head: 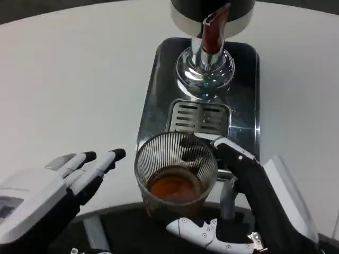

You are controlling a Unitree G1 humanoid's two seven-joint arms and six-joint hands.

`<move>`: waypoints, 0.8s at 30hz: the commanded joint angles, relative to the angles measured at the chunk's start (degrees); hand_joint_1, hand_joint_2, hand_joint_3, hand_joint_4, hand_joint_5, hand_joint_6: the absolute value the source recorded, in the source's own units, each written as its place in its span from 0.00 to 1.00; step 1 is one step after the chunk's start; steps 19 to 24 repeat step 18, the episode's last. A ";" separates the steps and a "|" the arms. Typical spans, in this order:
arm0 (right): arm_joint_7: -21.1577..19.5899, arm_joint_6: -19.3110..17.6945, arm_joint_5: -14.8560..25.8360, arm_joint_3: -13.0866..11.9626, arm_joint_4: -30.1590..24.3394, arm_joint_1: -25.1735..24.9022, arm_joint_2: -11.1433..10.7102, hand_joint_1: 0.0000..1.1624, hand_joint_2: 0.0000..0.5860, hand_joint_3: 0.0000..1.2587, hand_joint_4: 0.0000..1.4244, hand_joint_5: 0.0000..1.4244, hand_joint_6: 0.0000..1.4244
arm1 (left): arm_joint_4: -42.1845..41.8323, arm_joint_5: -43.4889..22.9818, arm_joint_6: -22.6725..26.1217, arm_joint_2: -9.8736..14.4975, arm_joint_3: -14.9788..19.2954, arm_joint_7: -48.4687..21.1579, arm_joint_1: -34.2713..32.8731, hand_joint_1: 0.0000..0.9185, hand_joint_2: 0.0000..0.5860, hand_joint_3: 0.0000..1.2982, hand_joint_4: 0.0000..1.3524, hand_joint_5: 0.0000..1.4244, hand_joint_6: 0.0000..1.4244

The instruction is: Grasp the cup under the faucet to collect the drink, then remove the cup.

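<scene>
Amber drink sits low in the ribbed cup [176, 172], clasped by the right hand [249, 206] fingers, drawn clear of the faucet [213, 32]; left hand [47, 193] fingers spread, empty.

Right hand [249, 206] gripping ribbed glass cup [176, 172], fingers wrapping its far side and thumb crossing below. Amber drink [175, 188] sitting in cup bottom. Beyond the hand, drip grate [199, 117] and chrome faucet [207, 58] standing. Left hand [58, 185] resting nearby, fingers extending toward cup, not touching.
</scene>
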 commanded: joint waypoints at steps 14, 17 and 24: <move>0.35 -2.73 0.47 0.61 -3.33 2.36 -0.31 0.70 0.43 0.59 0.59 0.71 0.86 | 0.15 -0.72 -2.89 0.26 0.91 -0.74 1.27 0.00 0.15 0.00 0.00 0.00 0.00; 0.42 -2.72 0.53 0.57 -3.46 2.43 -0.39 0.70 0.43 0.59 0.59 0.71 0.86 | 0.20 -0.83 -3.18 0.40 1.09 -0.80 1.18 0.00 0.15 0.00 0.00 0.00 0.00; 0.40 -2.78 0.48 0.56 -3.49 2.44 -0.45 0.70 0.43 0.60 0.59 0.71 0.86 | 0.22 -0.84 -3.26 0.40 1.14 -0.80 1.14 0.00 0.15 0.00 0.00 0.00 0.00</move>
